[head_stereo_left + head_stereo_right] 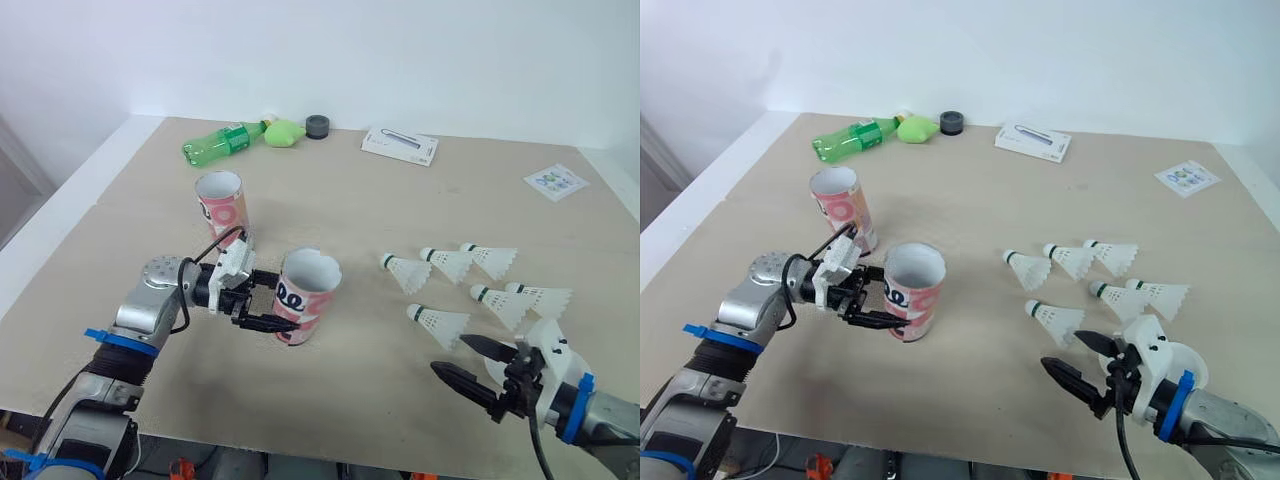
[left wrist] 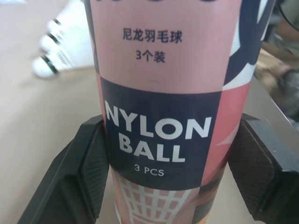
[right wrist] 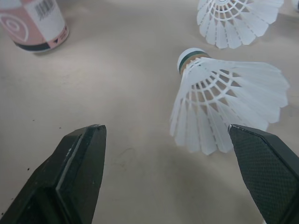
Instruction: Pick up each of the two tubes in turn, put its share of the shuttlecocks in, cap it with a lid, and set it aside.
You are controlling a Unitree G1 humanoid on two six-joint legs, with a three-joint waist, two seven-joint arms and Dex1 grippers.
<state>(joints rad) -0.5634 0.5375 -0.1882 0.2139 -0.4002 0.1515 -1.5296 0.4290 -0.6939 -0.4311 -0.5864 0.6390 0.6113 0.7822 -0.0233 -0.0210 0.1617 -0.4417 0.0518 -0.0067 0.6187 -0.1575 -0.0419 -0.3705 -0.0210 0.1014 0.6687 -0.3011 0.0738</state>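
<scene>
Two pink, open-topped tubes stand on the tan table [image 1: 340, 200]. The near tube [image 1: 305, 295] leans a little, and my left gripper [image 1: 280, 300] is shut on its lower half, with one black pad [image 2: 96, 163] pressed against each side. The second tube [image 1: 220, 205] stands upright just behind it. Several white shuttlecocks [image 1: 447, 263] lie on their sides to the right. My right gripper [image 1: 450, 354] is open just above the table at the front right. The nearest shuttlecock [image 3: 224, 102] lies just beyond its fingertips, off to one side.
Along the far edge lie a green plastic bottle [image 1: 222, 143], a green soft object [image 1: 285, 132], a black round cap [image 1: 318, 126] and a white box [image 1: 400, 146]. A printed card [image 1: 556, 181] is at the far right. The table's front edge is close beneath both arms.
</scene>
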